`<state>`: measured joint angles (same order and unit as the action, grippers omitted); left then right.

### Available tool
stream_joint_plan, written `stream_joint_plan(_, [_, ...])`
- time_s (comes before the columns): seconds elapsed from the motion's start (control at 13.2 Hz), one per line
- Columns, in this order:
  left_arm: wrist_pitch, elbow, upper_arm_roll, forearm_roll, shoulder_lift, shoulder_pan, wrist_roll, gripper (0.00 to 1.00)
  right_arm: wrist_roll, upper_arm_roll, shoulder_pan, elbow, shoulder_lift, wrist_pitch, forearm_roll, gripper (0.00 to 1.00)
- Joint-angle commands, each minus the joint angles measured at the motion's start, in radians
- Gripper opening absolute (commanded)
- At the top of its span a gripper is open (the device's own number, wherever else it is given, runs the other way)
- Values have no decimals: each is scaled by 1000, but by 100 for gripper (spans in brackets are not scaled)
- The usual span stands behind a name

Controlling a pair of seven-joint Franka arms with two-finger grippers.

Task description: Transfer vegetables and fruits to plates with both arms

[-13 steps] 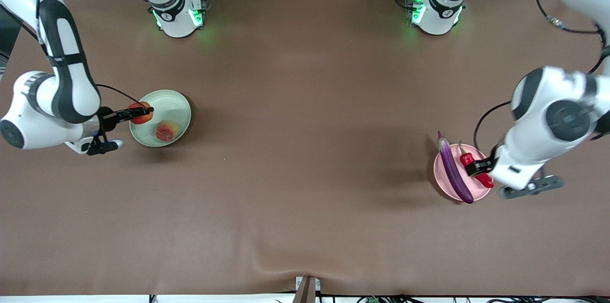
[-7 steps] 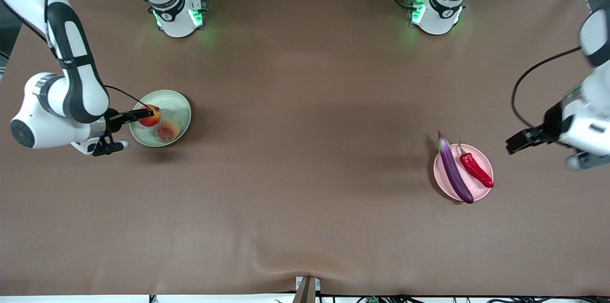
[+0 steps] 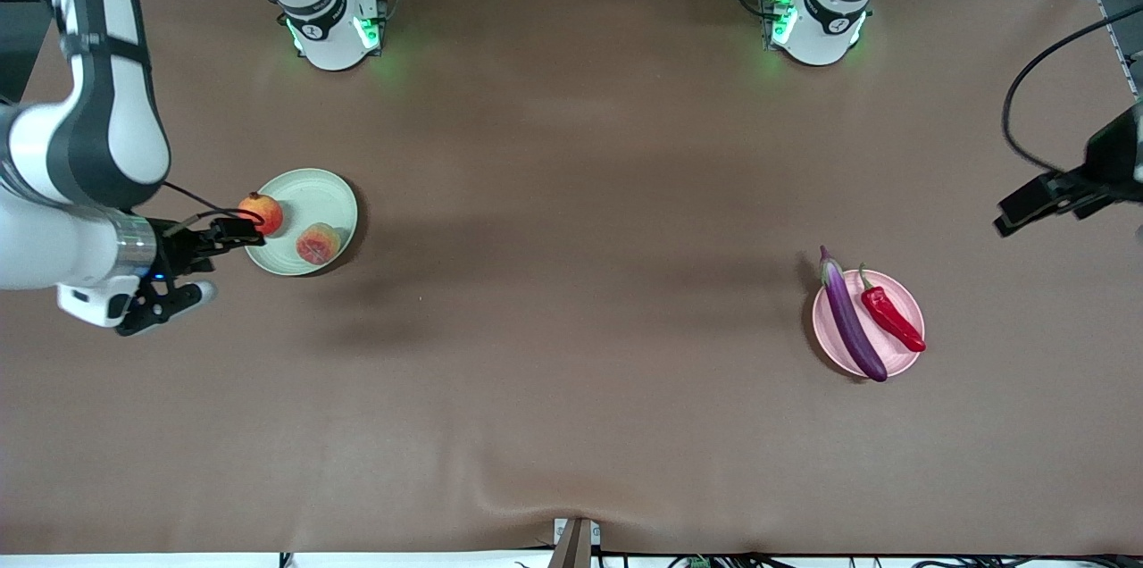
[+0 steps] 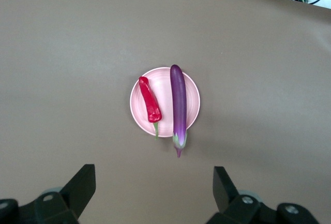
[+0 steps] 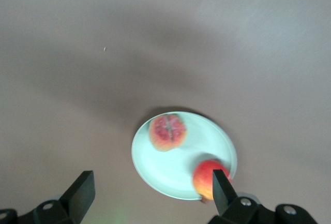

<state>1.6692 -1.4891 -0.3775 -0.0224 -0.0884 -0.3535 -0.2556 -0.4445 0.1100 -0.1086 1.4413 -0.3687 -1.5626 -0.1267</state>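
We count two arms, two plates, two vegetables and two fruits on one brown table.

Right arm comes in at its own end of the table. Left arm is mostly out of the front view at its end (only the wrist and cable show).

Green plate sits toward the right arm's end and holds both fruits. The pomegranate lies at the rim, on the side toward the right gripper. The peach is just beside the pomegranate, nearer the front camera; the two do not touch.

Pink plate sits toward the left arm's end and holds both vegetables side by side. The eggplant is long, both ends overhanging the rim, cap end pointing toward the bases. The chili lies alongside it with its stem the same way, on the side toward the left arm's end of the table.

Right gripper is above the green plate, fingers spread wide in its wrist view, holding nothing (one fingertip overlaps the pomegranate there, contact unclear).

Left gripper is up over bare table, well apart from the pink plate, released, fingers wide, nothing between them.
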Motion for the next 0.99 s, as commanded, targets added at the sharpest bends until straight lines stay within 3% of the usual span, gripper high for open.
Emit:
stream_joint_plan(0.0, [-66, -19, 272, 65, 61, 224, 38, 100, -6, -4, -6, -149, -3, 44, 48, 100])
stream_joint_plan(0.23, [-118, -77, 388, 105, 116, 336, 36, 100, 6, -87, 53, -222, 94, 204, 39, 100])
stream_joint_plan(0.38, [-118, -152, 443, 105, 171, 404, 36, 100, 106, -84, 87, -171, 195, 252, 32, 100])
stream_joint_plan(0.53, [-118, -210, 439, 102, 216, 435, 17, 100, 182, -87, 84, -42, 304, 238, 58, 100])
stream_joint_plan(0.76, [-115, -230, 379, 88, 233, 435, 12, 100, 179, -79, 96, 264, 476, 54, 81, 100])
stream_joint_plan(0.91, [-112, -226, 344, 49, 233, 432, 12, 100, 175, -78, 116, 323, 514, 30, 84, 100])
